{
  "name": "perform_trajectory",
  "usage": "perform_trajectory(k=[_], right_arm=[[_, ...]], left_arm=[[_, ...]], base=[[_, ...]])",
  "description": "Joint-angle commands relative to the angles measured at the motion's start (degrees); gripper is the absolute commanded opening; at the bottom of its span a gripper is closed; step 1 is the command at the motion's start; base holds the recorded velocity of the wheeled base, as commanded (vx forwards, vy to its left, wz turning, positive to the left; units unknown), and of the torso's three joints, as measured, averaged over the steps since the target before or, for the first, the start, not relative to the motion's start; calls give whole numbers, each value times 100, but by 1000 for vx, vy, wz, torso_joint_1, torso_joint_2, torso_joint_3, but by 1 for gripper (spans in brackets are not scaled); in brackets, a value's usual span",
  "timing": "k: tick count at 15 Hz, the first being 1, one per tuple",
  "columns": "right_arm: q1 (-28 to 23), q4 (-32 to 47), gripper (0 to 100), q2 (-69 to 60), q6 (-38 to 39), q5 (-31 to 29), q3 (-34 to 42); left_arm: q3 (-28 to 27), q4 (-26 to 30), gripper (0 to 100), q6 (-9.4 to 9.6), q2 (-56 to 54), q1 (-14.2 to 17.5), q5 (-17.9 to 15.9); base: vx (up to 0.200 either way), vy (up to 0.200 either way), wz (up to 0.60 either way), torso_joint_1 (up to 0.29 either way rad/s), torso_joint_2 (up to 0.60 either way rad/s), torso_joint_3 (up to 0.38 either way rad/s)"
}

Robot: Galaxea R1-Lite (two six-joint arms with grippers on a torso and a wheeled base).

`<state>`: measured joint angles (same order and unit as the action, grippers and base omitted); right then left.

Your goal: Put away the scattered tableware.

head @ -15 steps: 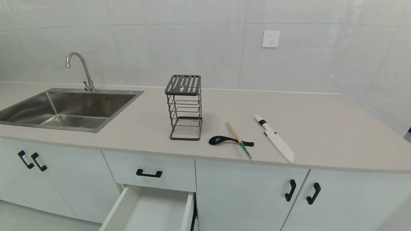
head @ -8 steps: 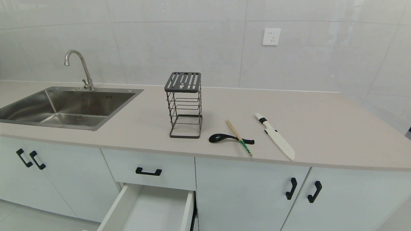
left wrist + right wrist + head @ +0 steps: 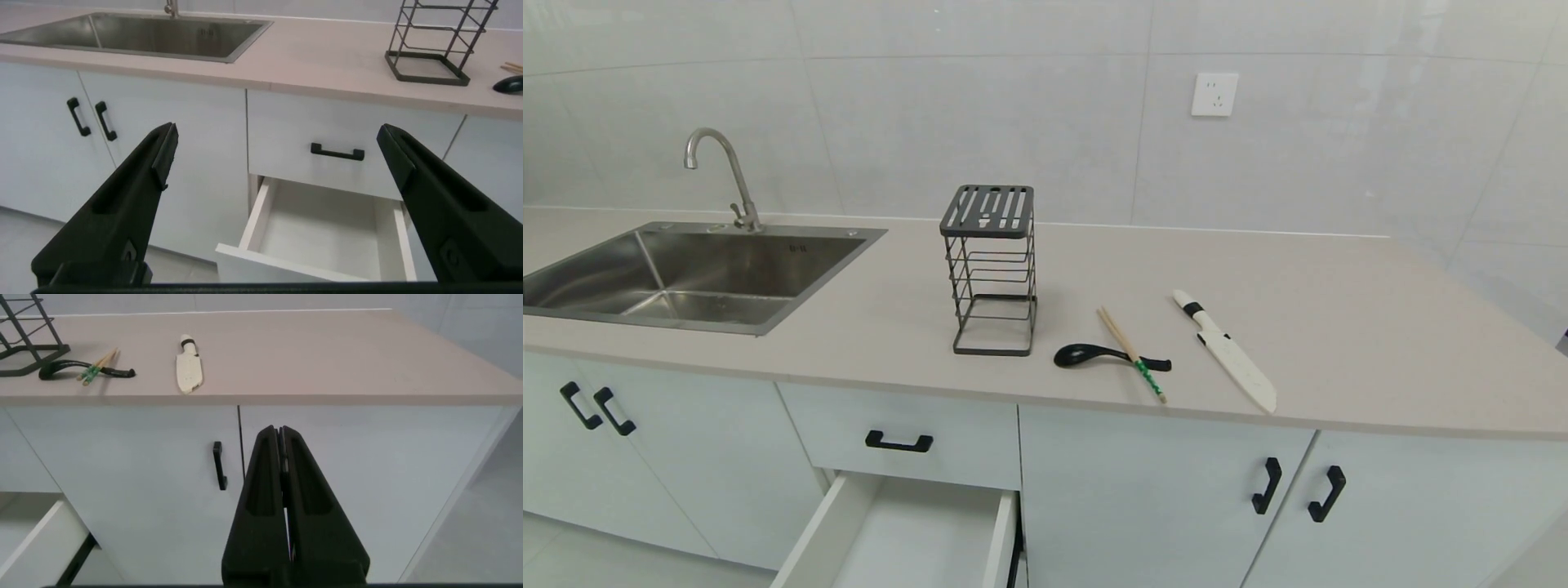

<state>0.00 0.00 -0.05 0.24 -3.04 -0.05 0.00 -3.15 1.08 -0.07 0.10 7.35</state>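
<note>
Left fingers [image 3: 122, 204] wide apart, empty; open white drawer [image 3: 327, 237] beyond them. Right fingers [image 3: 265, 482] pressed together, empty. Well past them on matte beige bench [image 3: 1339, 327]: glossy black spoon [image 3: 1076, 355], green-tipped wooden chopsticks [image 3: 1119, 335] across its handle, white knife [image 3: 1229, 355] w/ black band.

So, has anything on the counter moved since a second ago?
No. The whole head view shifted slightly, so the camera moved, not the things. The spoon, chopsticks and knife lie where they did beside the rack, the drawer is open as before, and nothing was taken or let go.
</note>
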Motion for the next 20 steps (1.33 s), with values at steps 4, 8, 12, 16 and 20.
perform_trajectory(k=[4, 8, 12, 16, 20], right_arm=[[0, 0, 0, 5, 11, -4, 5], [0, 0, 0, 5, 2, -4, -4], [0, 0, 0, 5, 11, 5, 5], [0, 0, 0, 5, 11, 5, 5], [0, 0, 0, 5, 11, 5, 5]], left_arm=[[0, -2, 100, -3, 7, -1, 3], [-9, -2, 100, -3, 7, -1, 3], [-9, -2, 100, -3, 7, 8, 3], [0, -2, 100, 6, 7, 8, 3], [0, -2, 100, 32, 7, -1, 3]], base=[[0, 0, 0, 369, -106, 259], [0, 0, 0, 414, -161, 244], [0, 0, 0, 316, -145, 157], [0, 0, 0, 18, -9, 13], [0, 0, 0, 0, 0, 0]])
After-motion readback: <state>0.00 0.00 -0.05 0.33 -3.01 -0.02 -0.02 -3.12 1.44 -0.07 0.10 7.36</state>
